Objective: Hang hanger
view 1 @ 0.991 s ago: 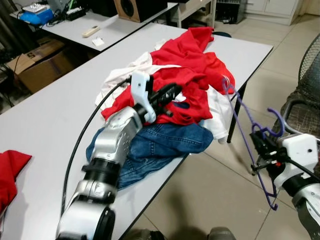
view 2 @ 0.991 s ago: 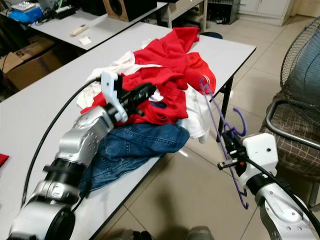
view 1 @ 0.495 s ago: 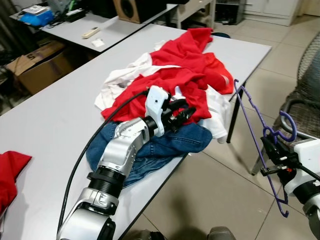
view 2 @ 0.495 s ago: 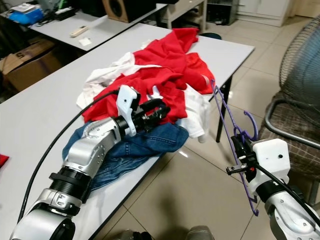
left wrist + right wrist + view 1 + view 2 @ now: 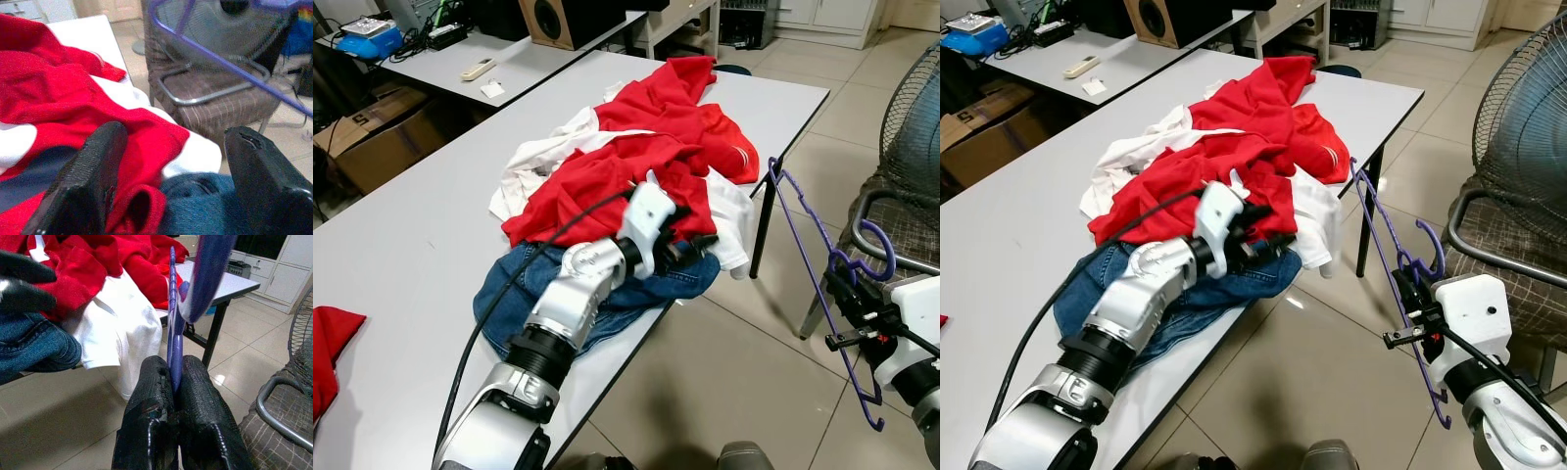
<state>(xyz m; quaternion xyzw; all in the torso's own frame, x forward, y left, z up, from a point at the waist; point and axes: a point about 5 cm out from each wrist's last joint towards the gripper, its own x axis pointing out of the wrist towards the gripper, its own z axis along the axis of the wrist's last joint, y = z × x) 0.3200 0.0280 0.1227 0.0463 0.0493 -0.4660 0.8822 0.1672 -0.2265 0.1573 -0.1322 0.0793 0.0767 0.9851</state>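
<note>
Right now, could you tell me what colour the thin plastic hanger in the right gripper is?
Purple; the hanger shows best in the right wrist view.

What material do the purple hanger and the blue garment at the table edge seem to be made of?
The thin purple hanger, held in the right gripper, looks like glossy plastic: smooth, uniform colour with a slight sheen. The crumpled blue garment looks like matte denim, woven in mottled indigo.

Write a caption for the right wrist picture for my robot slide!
Robot's right hand pinches a purple hanger beside a table piled with red and white clothes.
</note>
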